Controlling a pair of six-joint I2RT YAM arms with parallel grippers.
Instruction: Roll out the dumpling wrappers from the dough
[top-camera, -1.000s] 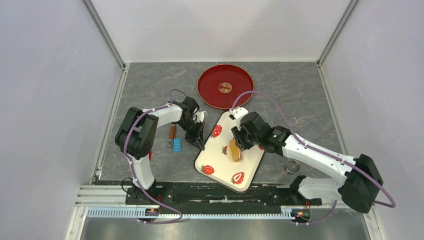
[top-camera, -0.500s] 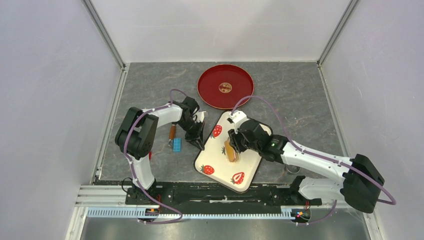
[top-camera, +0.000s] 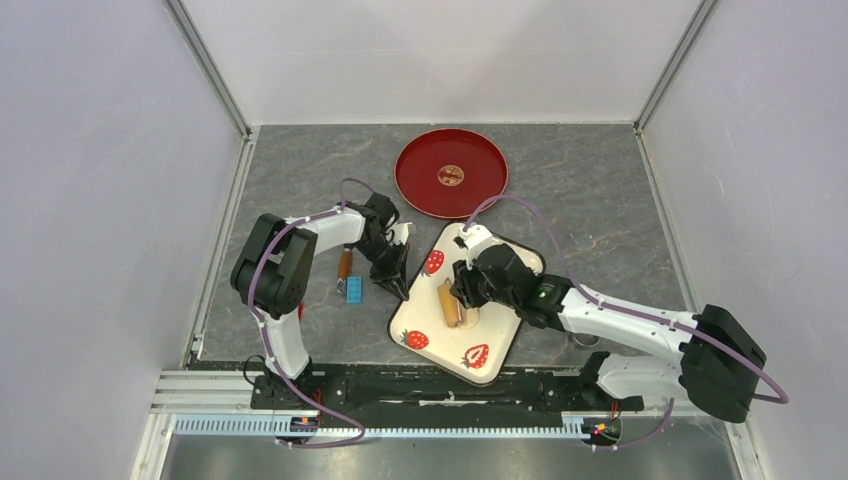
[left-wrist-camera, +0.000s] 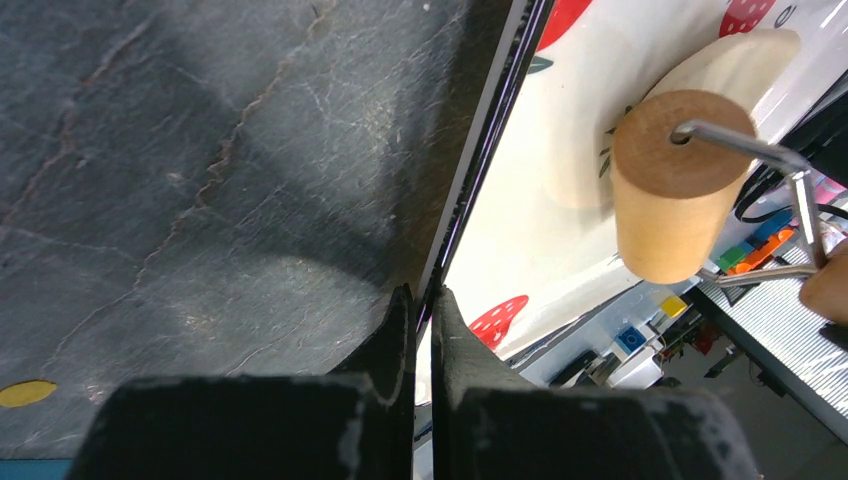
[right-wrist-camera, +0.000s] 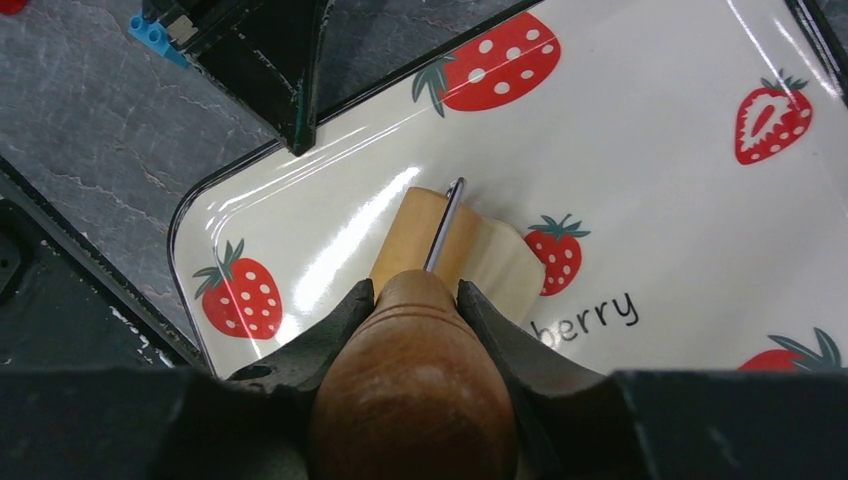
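Seen from above, a strawberry-printed tray (top-camera: 497, 328) lies on a dark stone counter (top-camera: 600, 200) between two robot arms. The left jaws are clenched on the tray's left rim, pinning it in place. The right jaws are wrapped around the rounded wooden handle of a roller (right-wrist-camera: 421, 232), whose tan drum is set on the dough (right-wrist-camera: 503, 262). The dough is a pale flattened oval near the middle of the tray, beside a small printed strawberry. No cut dumpling wrappers can be seen. A red plate (top-camera: 420, 185) sits on the counter beyond the tray.

Several risks can be judged from this position:
- The dough may be dragged or bunched rather than thinned if the drum is slid across the glossy tray without turning.
- The dough may be picked up by the drum and peeled off the tray if it sticks.
- The tray may be swung about its single pinched rim if the push is directed sideways.
- Uneven thickness may be left if more pressure is put on one end of the drum.
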